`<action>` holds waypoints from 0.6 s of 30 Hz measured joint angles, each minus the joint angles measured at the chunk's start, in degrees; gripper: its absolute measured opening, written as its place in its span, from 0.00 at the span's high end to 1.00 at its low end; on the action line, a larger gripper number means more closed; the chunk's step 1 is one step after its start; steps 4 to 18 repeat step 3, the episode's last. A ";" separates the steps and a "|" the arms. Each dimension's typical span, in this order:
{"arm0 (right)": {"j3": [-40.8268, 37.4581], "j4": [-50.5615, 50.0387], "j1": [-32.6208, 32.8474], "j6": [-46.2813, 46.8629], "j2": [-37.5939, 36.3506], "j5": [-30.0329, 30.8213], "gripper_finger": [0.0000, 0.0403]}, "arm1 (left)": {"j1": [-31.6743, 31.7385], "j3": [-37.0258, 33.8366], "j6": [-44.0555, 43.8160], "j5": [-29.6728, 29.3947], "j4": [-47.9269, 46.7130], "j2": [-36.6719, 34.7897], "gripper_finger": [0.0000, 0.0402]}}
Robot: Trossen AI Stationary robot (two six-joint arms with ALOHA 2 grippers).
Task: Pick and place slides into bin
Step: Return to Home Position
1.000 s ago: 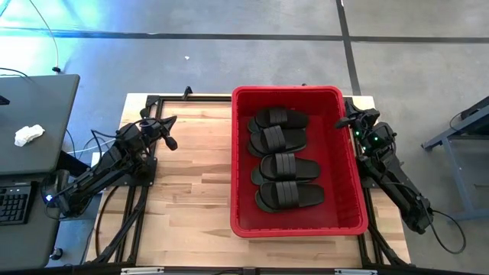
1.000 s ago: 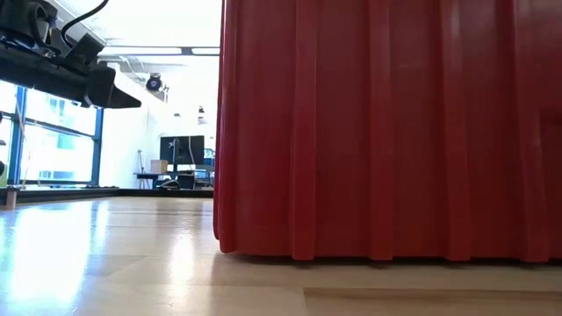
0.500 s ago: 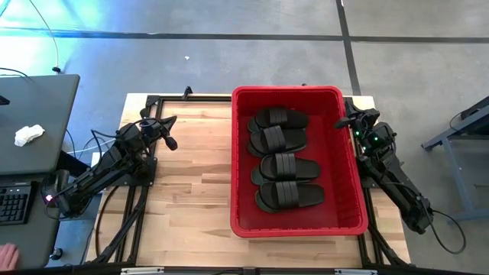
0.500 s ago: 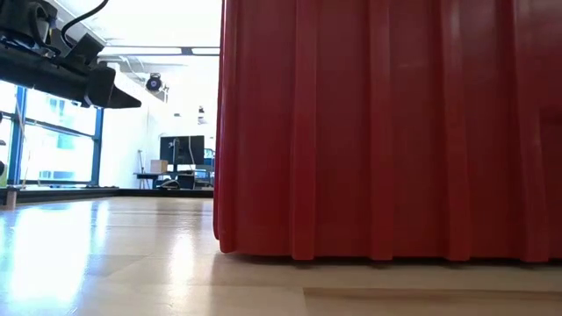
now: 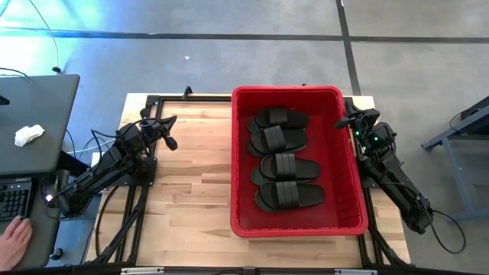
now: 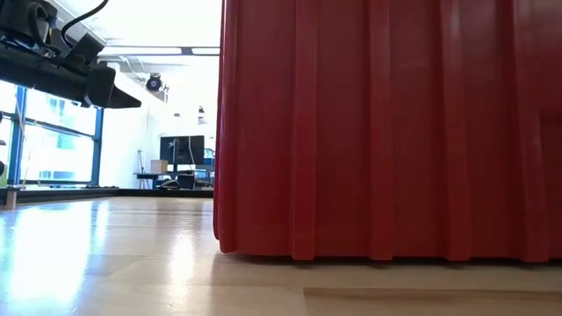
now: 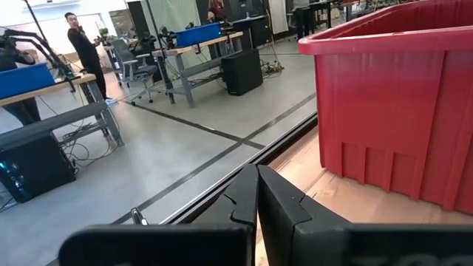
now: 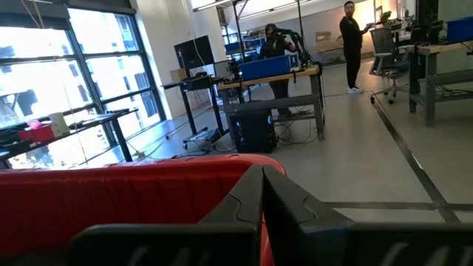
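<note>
Slides (image 5: 281, 163), four black ones, lie side by side inside the bin (image 5: 286, 92), apart from both of your hands. Your right hand (image 8: 262, 174) is pressed together, just beside the bin's right rim near its far corner. Your left hand (image 7: 256, 174), also pressed together, hangs over bare desk (image 5: 191, 191), well left of the bin, with open room between. Both arms are unmoved. Past the desk's left edge, a person's hand (image 5: 14, 237) has come in near the keyboard (image 5: 15, 200).

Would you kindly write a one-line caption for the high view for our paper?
Four dark slides lie in the red bin, with the left gripper and right gripper shut on either side.
</note>
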 joint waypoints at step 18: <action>0.01 0.01 0.01 0.00 0.00 -0.01 1.00 | -0.01 0.00 0.00 0.01 0.00 0.00 0.99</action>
